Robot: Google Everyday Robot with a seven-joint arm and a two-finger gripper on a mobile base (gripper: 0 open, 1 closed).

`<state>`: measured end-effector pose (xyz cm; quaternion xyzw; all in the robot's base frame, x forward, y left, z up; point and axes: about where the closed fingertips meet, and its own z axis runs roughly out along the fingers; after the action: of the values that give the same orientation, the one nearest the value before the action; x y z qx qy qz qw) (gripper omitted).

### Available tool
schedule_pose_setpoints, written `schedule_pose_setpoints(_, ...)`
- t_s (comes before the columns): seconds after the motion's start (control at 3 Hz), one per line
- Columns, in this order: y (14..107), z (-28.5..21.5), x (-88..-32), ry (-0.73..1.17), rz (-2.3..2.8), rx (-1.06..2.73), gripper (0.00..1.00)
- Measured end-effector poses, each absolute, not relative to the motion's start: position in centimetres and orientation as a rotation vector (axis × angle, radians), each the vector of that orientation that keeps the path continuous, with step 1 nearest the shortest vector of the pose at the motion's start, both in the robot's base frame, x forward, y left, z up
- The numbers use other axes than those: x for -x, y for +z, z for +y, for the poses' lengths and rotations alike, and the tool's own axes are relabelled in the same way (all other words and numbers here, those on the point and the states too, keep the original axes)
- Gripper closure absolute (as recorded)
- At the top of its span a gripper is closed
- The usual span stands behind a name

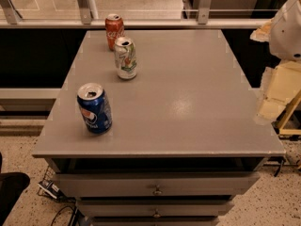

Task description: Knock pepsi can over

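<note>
The dented blue aluminium pepsi can (pixel 94 108) is seen upright near the flat grey table's (pixel 188 102) front-left corner, not yet approached. The pale gripper (pixel 275 91), apparently parked off the right edge, cannot be told open or closed. A reach across and a sideways push are called for.

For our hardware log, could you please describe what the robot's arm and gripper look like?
At the right edge, beside the table, the arm shows a rounded white shell. Below it, the gripper is pale cream and blocky, with flat angular faces. No cables or markings show on either.
</note>
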<state>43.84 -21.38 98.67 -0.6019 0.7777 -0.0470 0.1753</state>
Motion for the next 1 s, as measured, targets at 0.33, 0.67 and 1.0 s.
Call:
schedule_pose_setpoints(0.33,98.7,-21.4,-43.8,-0.133,2.203,1.705,0.0)
schedule_pose_setpoints(0.67,98.1,-20.6,-43.7,-0.056,2.159,1.669,0.0)
schedule_pose_setpoints(1.0,97.4,-19.0,-43.4,0.076,2.076,1.584,0.0)
